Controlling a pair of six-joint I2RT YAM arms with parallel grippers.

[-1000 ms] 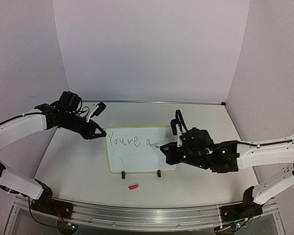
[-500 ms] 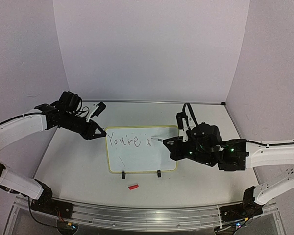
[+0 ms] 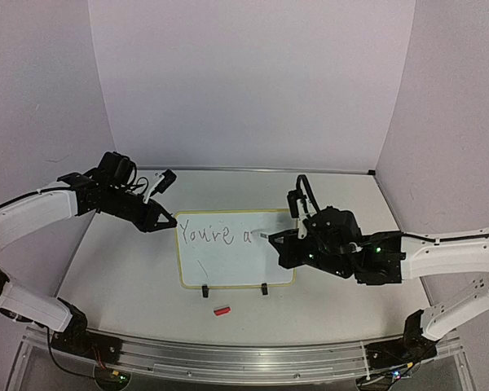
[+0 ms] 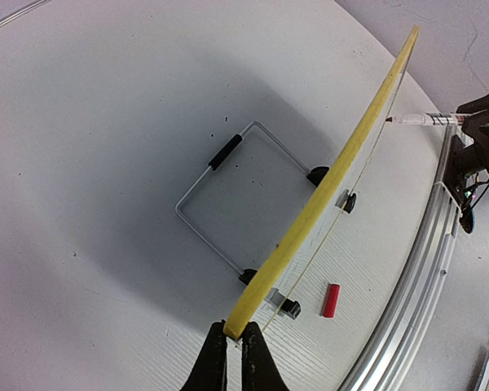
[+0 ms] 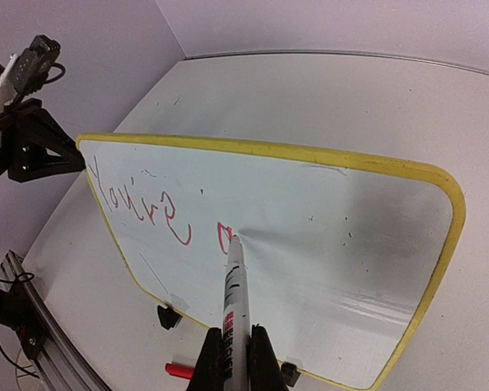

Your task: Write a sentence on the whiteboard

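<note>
Lifted the marker point(image 5: 235, 285) briefly off the writing, then returned it to just right of the "a". Saw a red cap point(image 3: 221, 310) lying nearest the bases, close before the clip feet point(image 3: 264, 288). Found the whiteboard point(image 3: 228, 265) mid-table, propped tilted on a wire stand point(image 4: 228, 195). Read the sentence point(image 3: 216, 235) as only "You're a" so far. Held the marker clenched in the right gripper point(image 5: 228, 358), tip at or just off the surface. Farther back, kept the board's yellow corner pinched in the left gripper point(image 4: 228, 358). Probably needed light, even pressure, a firm steadying pinch, and the same baseline.
</note>
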